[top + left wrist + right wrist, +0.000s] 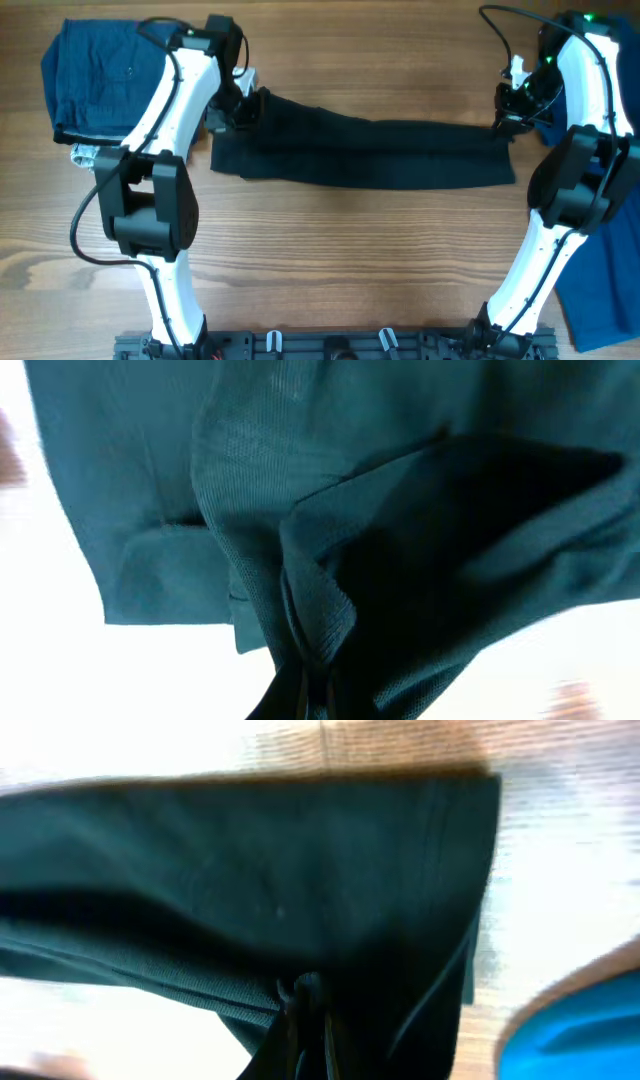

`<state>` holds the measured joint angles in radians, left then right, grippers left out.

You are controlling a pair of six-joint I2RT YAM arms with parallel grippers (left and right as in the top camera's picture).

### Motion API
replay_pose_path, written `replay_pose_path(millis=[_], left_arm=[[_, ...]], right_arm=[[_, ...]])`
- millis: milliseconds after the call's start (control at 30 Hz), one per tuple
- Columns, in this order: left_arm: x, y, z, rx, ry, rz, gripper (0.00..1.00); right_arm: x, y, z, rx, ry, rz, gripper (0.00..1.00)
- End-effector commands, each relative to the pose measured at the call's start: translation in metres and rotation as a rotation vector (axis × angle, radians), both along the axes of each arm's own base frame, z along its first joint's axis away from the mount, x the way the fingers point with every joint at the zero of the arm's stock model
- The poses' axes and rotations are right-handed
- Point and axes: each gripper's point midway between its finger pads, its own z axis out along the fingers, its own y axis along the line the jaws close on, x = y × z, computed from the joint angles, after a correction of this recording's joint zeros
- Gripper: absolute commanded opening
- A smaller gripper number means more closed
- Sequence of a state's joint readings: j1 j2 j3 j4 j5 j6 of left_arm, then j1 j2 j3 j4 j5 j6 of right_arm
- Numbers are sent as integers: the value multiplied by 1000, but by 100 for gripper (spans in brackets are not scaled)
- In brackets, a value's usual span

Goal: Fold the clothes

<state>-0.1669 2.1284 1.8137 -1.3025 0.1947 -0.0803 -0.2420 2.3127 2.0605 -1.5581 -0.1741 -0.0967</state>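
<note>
The black polo shirt [370, 155] lies stretched in a long band across the far middle of the table. My left gripper [240, 108] is shut on its left end, where the cloth bunches; in the left wrist view the fabric [330, 530] fills the frame and gathers into the jaws [310, 695]. My right gripper [508, 118] is shut on the shirt's right end; the right wrist view shows the black cloth [250, 870] pinched at the jaws [305, 1010]. A bright blue shirt [605, 270] lies at the right edge, also in the right wrist view [580, 1030].
A folded dark blue garment [95, 80] lies at the far left corner, with a small white tag or object [82, 153] beside it. The arm bases stand at the front edge [330, 345]. Bare wood table [350, 260] in front of the shirt.
</note>
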Motion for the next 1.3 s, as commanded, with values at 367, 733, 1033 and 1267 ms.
replay_pose_path(millis=[367,733,1033,1267], left_arm=[[-6,23,-41,114,-2,46,7],[-6,31,-34,130,7,51,57],[51,-4,50,-72,-224,84,31],[46,-52,4,-147,-133,5,22]], right_arm=[[-39,10,-59,21,106,-23,4],[-24,1,-19,-29,46,-36,59],[-11,24,80,21,-241,-61,53],[11,103,55,170,-317,80,4]])
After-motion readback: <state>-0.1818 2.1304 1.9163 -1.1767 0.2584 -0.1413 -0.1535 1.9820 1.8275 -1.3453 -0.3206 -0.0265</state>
